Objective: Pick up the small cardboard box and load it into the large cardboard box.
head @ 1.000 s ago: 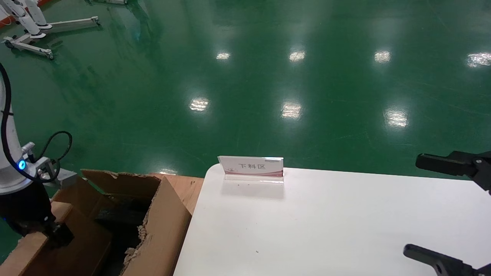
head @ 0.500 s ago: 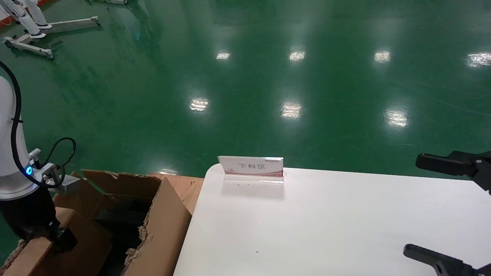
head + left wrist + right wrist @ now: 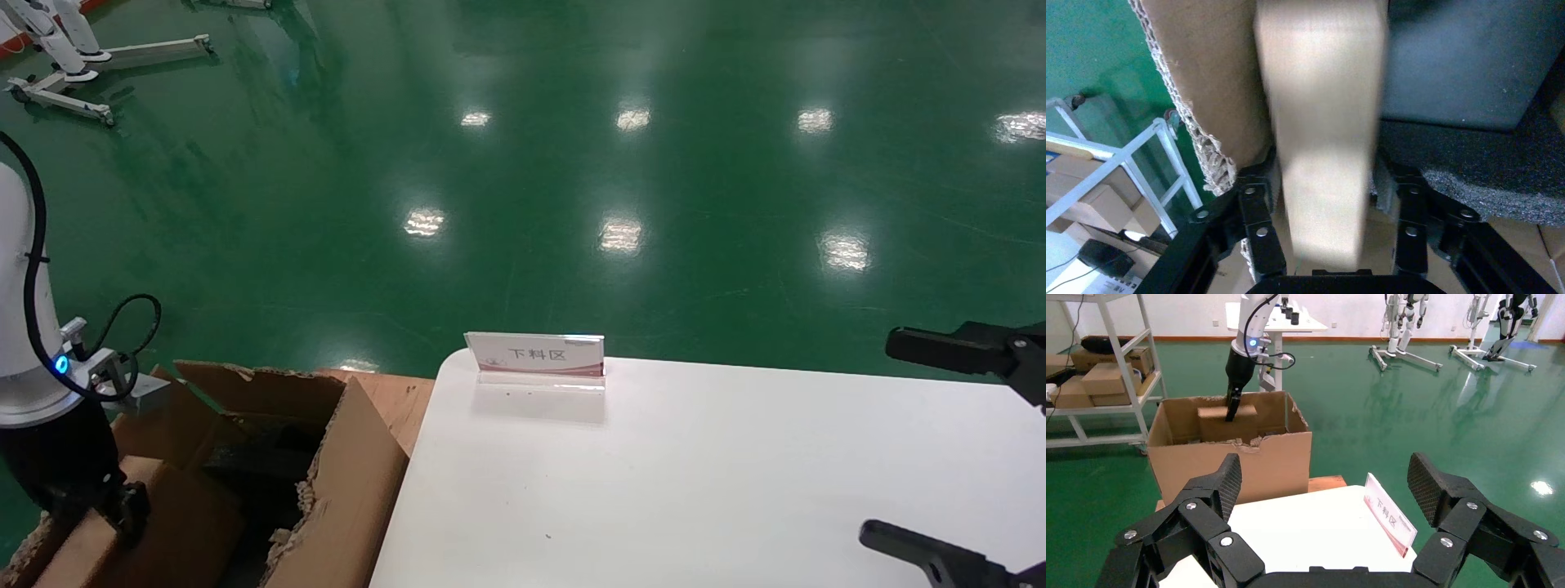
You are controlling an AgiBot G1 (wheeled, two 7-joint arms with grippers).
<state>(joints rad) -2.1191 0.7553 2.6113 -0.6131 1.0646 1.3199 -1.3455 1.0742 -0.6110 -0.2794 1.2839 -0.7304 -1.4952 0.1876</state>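
Down inside the large cardboard box (image 3: pixel 343 482), at the robot's left beside the white surface (image 3: pixel 695 474), the left tool (image 3: pixel 1324 196) has its fingers opening from the two sides of the small cardboard box (image 3: pixel 1321 122), and the wrist view shows the smooth tan carton running straight out between the black pads. That small box (image 3: pixel 1228 419) sits within the big carton's walls, its top about level with the ragged rim, with the left arm reaching down onto it from above. Dark foam (image 3: pixel 1474 165) lies in the bottom of the big carton just beside the small box, and a torn corrugated edge (image 3: pixel 1199 141) is close on the other side. Over on the right, the right tool (image 3: pixel 1324 478) hangs above the surface's near right part, fingers spread wide with nothing between them. A small sign stand (image 3: pixel 535 357) stands upright at the surface's far edge.
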